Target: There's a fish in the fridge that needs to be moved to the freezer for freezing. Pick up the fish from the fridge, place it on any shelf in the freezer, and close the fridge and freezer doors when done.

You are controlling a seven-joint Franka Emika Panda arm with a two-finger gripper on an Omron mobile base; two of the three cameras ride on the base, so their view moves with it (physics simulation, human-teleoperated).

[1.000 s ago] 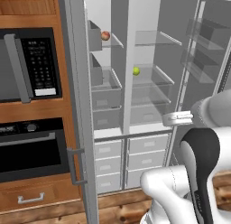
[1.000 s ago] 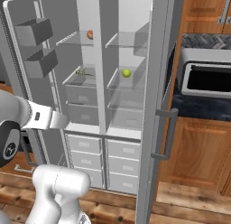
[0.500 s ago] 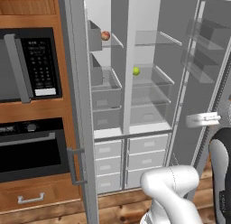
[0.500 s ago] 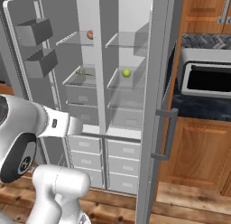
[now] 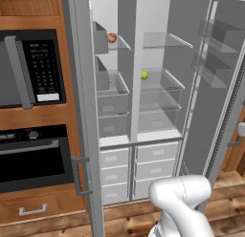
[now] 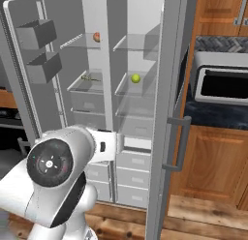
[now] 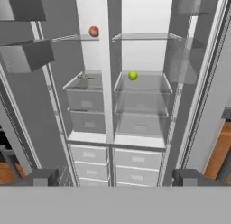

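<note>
The claw (image 7: pixel 116 178) is empty, its 2 dark fingertips (image 7: pixel 43 177) spread wide apart. It faces the open grey unit (image 7: pixel 114 20), well short of the fish (image 7: pixel 85 77), which lies up and left of the gap between the tips, on top of a clear bin (image 7: pixel 85 99) in the left of 2 compartments. The fish is a thin, dull grey-brown sliver, too small to show detail, with a red fruit (image 7: pixel 94 31) on the shelf above and a green ball (image 7: pixel 132 75) in the right compartment. The white markings on the black oven keypad (image 5: pixel 44 69) are too small to read.
</note>
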